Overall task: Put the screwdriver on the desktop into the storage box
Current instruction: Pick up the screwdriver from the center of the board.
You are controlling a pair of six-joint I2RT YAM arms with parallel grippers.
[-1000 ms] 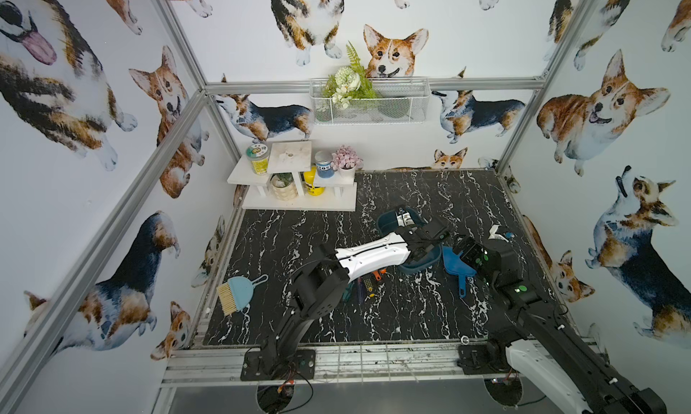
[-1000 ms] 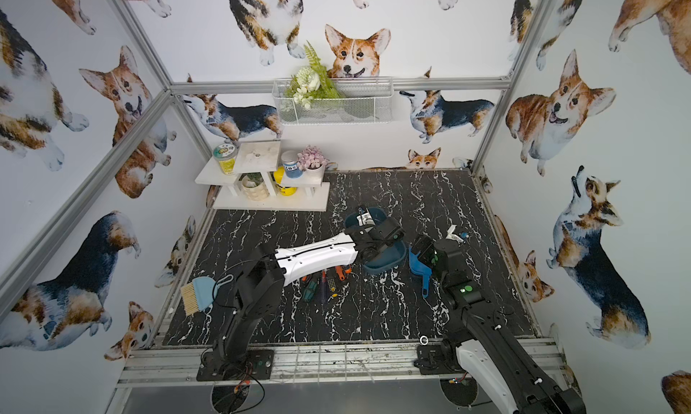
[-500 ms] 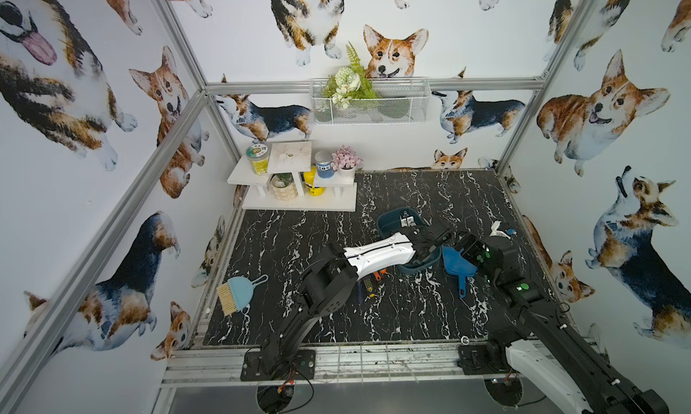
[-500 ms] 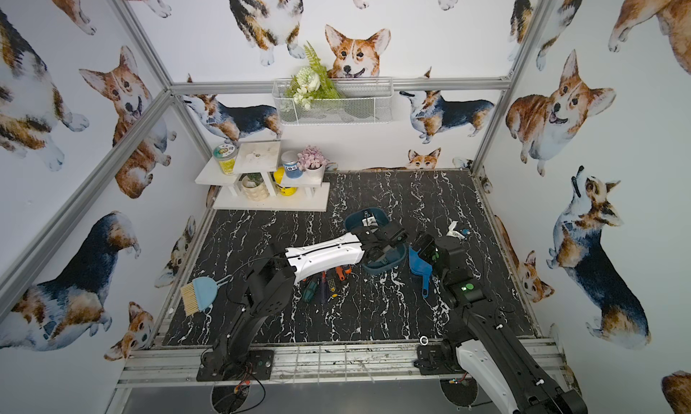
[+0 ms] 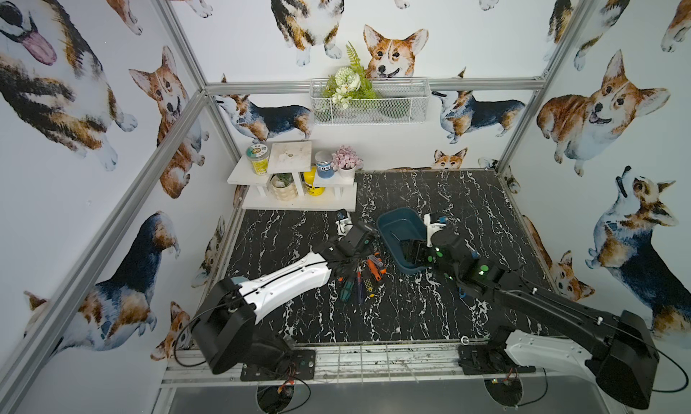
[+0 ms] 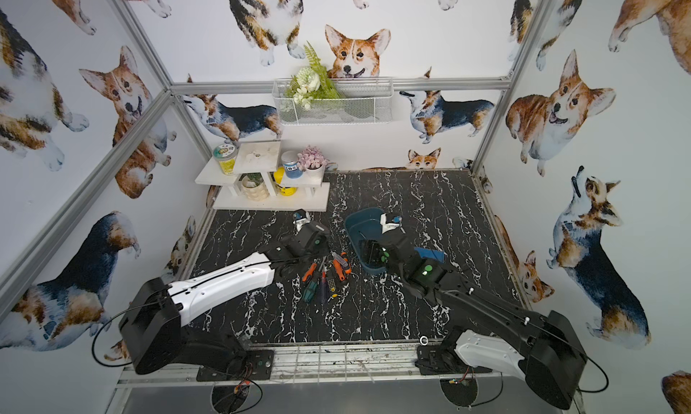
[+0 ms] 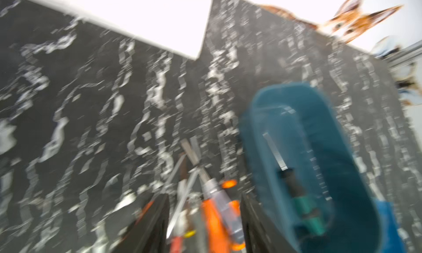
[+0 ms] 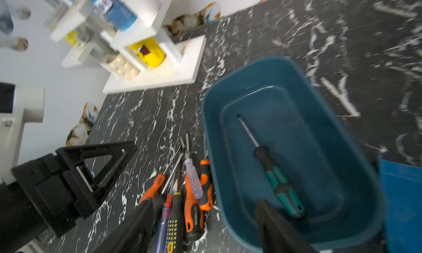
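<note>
left gripper first: its two dark fingers stand apart, nothing pinched between them, only tools lying underneath. released and empty. right gripper is the same, spread wide and carrying nothing. one of its fingers looks to hang over the loose tools and the other over the near end of the tub.

now the goods. one green-and-black screwdriver lies flat on the floor of the storage box, tip toward the far wall. so that one's in. the heap of screwdrivers sits on the desktop, just beside the box's side wall. the handles are bunched and the steel shafts cross each other.

that crossing is the trouble, i'd say. close on the orange-handled screwdriver and the clear-handled screwdriver resting against it could come up too, or get flicked away. round handles roll, so an off-centre pinch may squirt one out sideways. a finger coming down on a shaft rather than beside it could lever the whole heap.

next worry: both arms are crowded around the same patch, close together, and a reach from either side risks a knock between them. the box is right there too, and a bump on its wall might shove it into the blue dustpan tucked against its other side. the white tiered shelf stands well apart, no bother there.
</note>
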